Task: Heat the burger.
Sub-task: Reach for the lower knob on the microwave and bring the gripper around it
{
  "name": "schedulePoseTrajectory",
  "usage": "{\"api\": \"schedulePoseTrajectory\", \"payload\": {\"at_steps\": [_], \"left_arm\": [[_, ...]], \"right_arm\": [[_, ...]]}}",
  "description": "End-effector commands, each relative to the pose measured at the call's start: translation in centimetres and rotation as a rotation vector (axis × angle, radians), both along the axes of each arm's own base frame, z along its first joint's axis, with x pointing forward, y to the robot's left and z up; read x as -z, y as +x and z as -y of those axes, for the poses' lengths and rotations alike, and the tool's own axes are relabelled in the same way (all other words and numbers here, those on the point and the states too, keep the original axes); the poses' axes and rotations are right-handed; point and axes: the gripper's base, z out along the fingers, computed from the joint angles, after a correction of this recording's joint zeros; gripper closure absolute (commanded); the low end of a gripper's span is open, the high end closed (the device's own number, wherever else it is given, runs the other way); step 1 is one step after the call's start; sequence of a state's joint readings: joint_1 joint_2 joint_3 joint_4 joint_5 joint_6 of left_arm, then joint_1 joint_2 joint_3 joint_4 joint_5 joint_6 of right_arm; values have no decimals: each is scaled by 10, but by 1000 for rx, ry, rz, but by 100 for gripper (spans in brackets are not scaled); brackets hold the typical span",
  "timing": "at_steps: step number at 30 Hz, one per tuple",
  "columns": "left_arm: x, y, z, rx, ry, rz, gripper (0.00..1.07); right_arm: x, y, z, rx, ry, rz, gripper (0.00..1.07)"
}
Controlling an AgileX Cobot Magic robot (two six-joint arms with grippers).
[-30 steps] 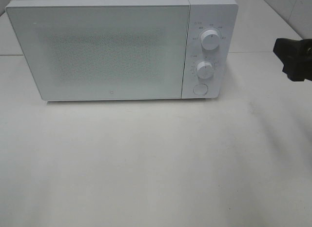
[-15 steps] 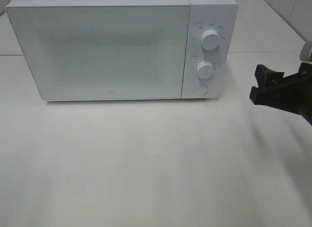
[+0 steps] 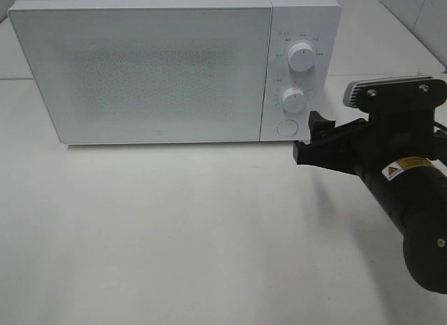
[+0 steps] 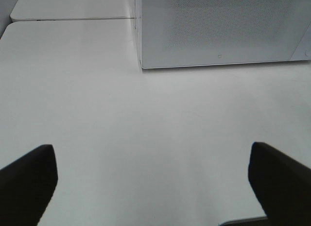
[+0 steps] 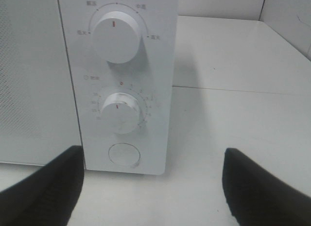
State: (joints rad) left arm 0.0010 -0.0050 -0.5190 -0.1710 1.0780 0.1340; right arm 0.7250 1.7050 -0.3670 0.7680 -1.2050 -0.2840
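Starting left: left gripper hovers over bare counter before the microwave, fingers spread, empty. Door shut; burger not in view, can't tell if it's inside. On the panel right of the door: timer knob, round button below. Right gripper near that button, fingers spread, empty. Prob. next: press button w/ one fingertip, clear of the knob. Open counter in front.

Boxy white microwave: door with fine grey dot mesh. Round white upper dial and lower dial: red pointer lines. Glossy white tabletop. Matte black right gripper; yellow warning sticker on black arm.
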Motion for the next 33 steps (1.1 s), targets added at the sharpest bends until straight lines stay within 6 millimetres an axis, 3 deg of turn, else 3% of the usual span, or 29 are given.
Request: {"api": "schedulePoseTrajectory", "payload": {"at_steps": [1,15,26,33], "left_arm": [[0,-3,0,-4,-4,27,6],[0,-3,0,-4,-4,27,6],[0,-3,0,-4,-4,27,6],[0,-3,0,-4,-4,26,6]], "right_arm": [[-6,6,-7,2,-27,68,31],[-2,44,-41,0,-20,107,31],[13,77,-46,40,15,73,31],[20,88,-50,36,12,73,31]]}}
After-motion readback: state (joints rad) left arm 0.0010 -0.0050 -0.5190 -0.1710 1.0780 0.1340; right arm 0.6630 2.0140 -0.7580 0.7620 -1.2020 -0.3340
